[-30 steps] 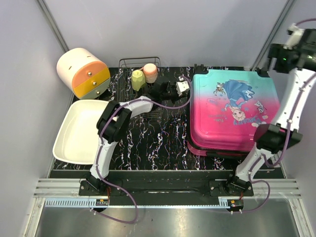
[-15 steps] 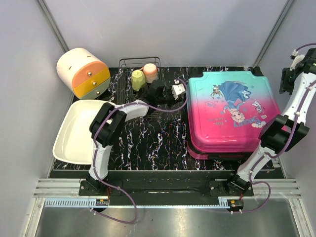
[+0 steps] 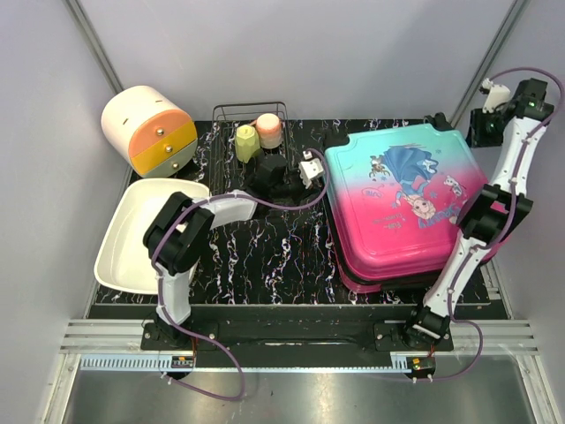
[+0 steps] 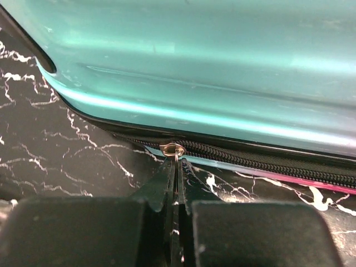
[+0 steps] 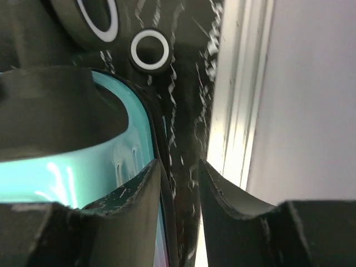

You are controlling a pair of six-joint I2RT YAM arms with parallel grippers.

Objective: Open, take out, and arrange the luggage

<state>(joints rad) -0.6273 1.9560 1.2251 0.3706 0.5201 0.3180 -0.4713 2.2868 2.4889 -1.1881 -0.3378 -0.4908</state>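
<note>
Left fingers [image 4: 158,189] pinch luggage [image 4: 222,55] zipper pull [image 4: 172,149] — right fingers [image 5: 130,211] apart.

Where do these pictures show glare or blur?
Left wrist: light streaks glare on the teal luggage, the zipper pull is sharp, the left claw softer. Right wrist: a washed-out bright strip beside the right claw, all rather soft. Top external: even light, sharp.

The left gripper [image 4: 177,173] is pinching and hiding most of the zipper pull [image 4: 172,148]. The luggage [image 4: 222,67] is running off both wrist views, and blur is obscuring whether the right gripper [image 5: 179,178] is touching its trim [image 5: 160,142].
</note>
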